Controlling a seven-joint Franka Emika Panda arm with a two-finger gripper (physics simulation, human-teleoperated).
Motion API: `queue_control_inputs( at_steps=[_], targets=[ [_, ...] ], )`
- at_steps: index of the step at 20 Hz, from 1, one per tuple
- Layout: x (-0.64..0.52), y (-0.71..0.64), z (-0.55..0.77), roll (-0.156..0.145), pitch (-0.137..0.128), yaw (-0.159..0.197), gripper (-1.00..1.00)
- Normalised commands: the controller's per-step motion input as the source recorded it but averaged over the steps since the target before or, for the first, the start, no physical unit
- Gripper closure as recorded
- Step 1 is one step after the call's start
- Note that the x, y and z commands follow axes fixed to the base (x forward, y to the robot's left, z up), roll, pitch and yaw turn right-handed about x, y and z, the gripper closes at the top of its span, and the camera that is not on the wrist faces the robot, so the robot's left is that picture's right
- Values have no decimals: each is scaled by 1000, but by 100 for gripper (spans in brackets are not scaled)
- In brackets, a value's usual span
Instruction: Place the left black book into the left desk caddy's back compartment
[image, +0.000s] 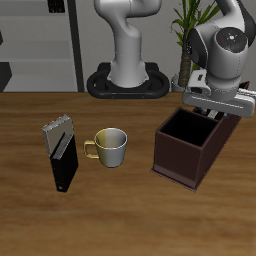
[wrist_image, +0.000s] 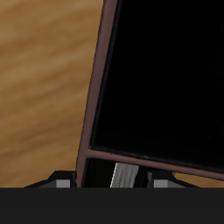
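One left black book, edge-up between the open fingers of the end effector, stands in the left desk caddy on the side toward the counter's back edge, already let go in the back compartment.

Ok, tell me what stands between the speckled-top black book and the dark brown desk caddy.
A pale mug with a yellowish handle stands on the table between the speckled-top black book and the desk caddy. The exterior view shows this.

White-grey arm, glossy rounded joints
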Motion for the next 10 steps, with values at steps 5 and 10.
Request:
queue_control_inputs(
  at_steps=[5,10],
  targets=[
    [-9,-81,98,-16,-13,-1,-100],
    [-22,-85,115,-12,-15,-6,-100]
  ],
)
